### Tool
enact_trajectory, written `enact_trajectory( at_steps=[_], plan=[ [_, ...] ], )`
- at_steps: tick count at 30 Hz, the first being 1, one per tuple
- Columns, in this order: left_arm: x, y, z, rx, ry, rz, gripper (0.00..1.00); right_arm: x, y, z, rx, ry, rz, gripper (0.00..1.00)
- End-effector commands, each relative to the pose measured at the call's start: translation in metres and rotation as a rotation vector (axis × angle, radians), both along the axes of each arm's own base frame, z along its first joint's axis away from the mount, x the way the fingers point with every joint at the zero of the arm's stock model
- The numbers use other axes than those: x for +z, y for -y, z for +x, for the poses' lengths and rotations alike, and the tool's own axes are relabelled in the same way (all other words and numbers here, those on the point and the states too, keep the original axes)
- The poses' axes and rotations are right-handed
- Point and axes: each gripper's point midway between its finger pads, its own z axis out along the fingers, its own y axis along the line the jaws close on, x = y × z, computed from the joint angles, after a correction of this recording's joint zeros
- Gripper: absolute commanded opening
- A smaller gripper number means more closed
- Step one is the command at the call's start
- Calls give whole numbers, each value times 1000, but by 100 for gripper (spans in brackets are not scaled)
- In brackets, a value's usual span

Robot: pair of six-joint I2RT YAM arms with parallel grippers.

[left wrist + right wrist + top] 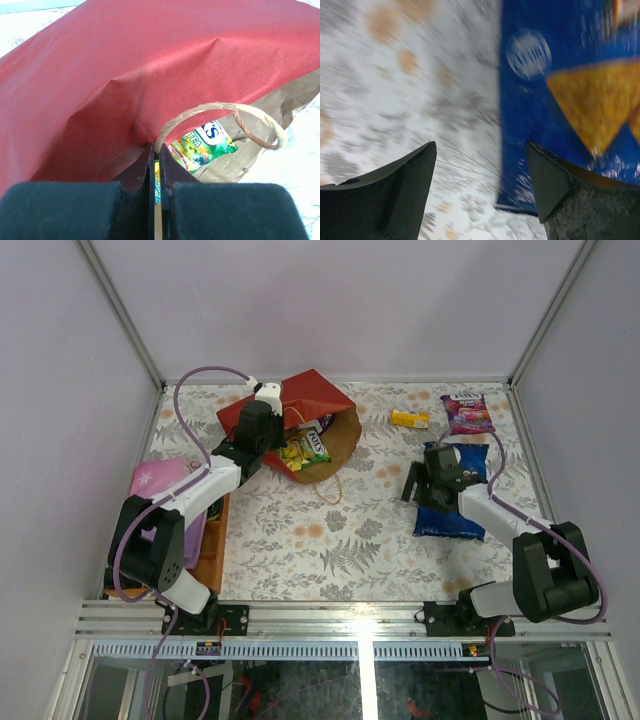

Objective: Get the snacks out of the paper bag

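Note:
The red paper bag (pixel 305 400) lies on its side, its brown mouth facing the table's middle. My left gripper (pixel 262 422) is shut on the paper bag's upper rim (pixel 100 90), where a tan cord handle (pixel 220 106) is rooted. A green-yellow snack packet (pixel 202 145) lies inside the mouth (pixel 305 450). My right gripper (pixel 420 485) hangs open over the left edge of the blue Doritos bag (pixel 455 502), which lies flat on the table (pixel 555 100); nothing sits between the fingers (pixel 481 150). A yellow packet (pixel 409 419) and a purple packet (pixel 467 413) rest at the back right.
A flat pink item with stars (pixel 160 480) lies at the left, over a wooden tray (pixel 212 540). The floral tablecloth (pixel 330 540) covers the table. White walls close in the back and both sides. The right wrist view is blurred by motion.

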Motion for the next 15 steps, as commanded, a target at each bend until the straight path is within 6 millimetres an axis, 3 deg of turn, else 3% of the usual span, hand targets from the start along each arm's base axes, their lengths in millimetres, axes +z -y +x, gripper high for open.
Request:
enact_trajectory(
  at_steps=[1, 7, 15],
  plan=[
    [10, -10, 3, 24, 23, 15, 0, -19, 11, -29, -120, -42, 37, 78],
    [9, -10, 3, 23, 19, 15, 0, -40, 35, -52, -170, -108, 5, 80],
    [10, -10, 3, 23, 23, 15, 0, -47, 72, -54, -266, -162, 40, 82]
  ],
)
